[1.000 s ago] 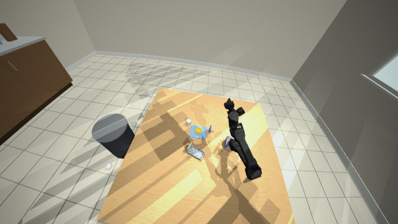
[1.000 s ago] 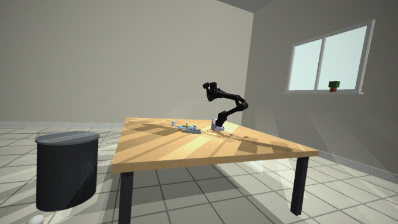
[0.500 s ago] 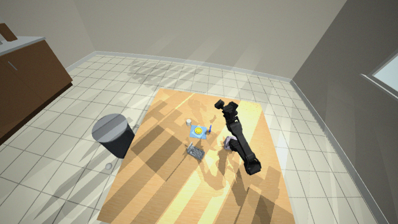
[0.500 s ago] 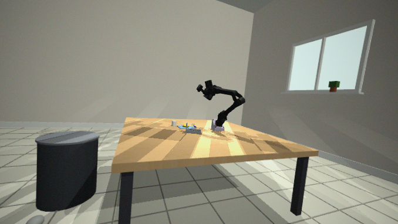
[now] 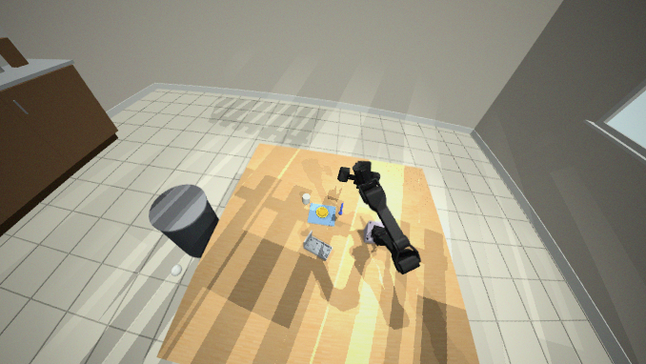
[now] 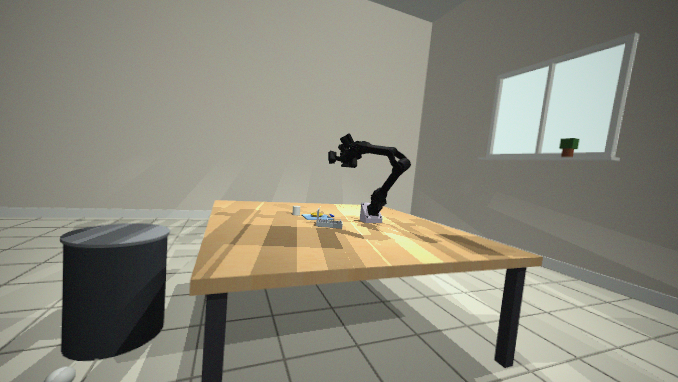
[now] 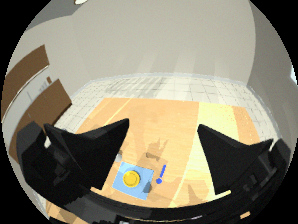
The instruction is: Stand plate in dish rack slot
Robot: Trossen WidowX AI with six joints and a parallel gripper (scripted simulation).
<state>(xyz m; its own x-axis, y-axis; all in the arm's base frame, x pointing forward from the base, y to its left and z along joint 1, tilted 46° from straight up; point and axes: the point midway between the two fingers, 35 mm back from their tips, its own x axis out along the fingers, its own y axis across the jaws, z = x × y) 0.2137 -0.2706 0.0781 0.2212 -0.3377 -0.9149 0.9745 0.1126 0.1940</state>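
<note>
Above the plate (image 7: 132, 177), open tool (image 7: 161, 137).

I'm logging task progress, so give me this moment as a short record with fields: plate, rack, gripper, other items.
plate: yellow plate lying flat on a blue mat, not yet picked up
rack: grey dish rack on the table, nearer the camera than the mat, slots empty
gripper: gripper open, holding nothing, raised high above the table, pointing roughly level
other items: white cup beside the mat; blue utensil at the mat's other side
</note>
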